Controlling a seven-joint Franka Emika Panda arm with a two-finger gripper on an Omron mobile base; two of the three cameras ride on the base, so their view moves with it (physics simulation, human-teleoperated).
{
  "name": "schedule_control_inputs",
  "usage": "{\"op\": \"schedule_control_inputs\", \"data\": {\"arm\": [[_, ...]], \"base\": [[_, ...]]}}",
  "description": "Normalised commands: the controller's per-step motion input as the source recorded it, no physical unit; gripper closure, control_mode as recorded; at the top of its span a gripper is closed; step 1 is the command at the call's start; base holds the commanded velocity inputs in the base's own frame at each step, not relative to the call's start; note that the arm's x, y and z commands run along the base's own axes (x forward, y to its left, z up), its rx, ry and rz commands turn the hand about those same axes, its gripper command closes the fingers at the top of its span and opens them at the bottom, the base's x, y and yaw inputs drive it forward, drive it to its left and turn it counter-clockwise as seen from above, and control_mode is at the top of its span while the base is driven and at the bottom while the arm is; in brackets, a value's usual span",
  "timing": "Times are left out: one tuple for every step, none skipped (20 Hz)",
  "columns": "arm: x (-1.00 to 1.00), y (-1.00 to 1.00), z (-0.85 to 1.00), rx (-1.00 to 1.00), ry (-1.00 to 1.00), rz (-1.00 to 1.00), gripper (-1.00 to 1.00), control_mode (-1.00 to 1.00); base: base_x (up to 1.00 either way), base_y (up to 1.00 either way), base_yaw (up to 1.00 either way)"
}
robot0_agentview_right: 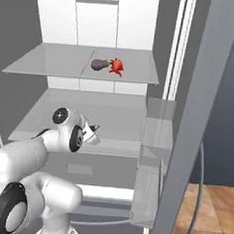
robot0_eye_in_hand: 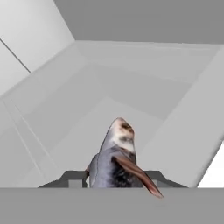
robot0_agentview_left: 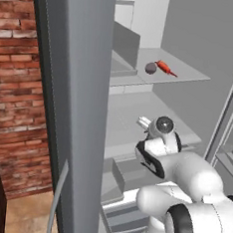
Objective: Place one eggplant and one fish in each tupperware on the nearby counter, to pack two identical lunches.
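I find no legible text, label, brand, number or sign on any surface that I can inspect from my three camera feeds.

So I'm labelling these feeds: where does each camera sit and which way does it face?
Left base view: behind-left of the arm, looking into the open fridge at the upper shelf.
Right base view: behind-right, facing the same shelves.
Hand view: on the hand, looking along the pincer, shut on the grey fish.
Both base views share the eggplant and red fish.
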Motion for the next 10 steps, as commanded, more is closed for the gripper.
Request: {"op": "schedule_control_inputs", "data": {"arm": [[-0.65,-0.62,1.00,0.05,0.24,0.02,1.00,-1.00],[-0.67,-0.54,1.00,0.06,0.27,0.05,1.00,-1.00],[-0.70,-0.44,1.00,0.06,0.32,0.09,1.00,-1.00],[-0.66,-0.24,1.00,0.04,0.38,0.13,1.00,-1.00],[-0.68,-0.05,1.00,0.01,0.42,0.17,1.00,-1.00],[-0.81,0.00,1.00,0.00,0.43,0.20,1.00,-1.00],[-0.89,0.00,0.89,0.00,0.45,0.22,1.00,-1.00],[-0.96,0.00,0.59,0.00,0.46,0.23,1.00,-1.00],[-0.97,0.03,0.41,0.00,0.44,0.23,1.00,-1.00],[-1.00,0.03,0.34,0.00,0.41,0.22,1.00,-1.00]], "base": [[0.00,0.00,0.00],[0.00,0.00,0.00],[0.00,0.00,0.00],[0.00,0.00,0.00],[0.00,0.00,0.00],[0.00,0.00,0.00],[0.00,0.00,0.00],[0.00,0.00,0.00],[0.00,0.00,0.00],[0.00,0.00,0.00]]}}
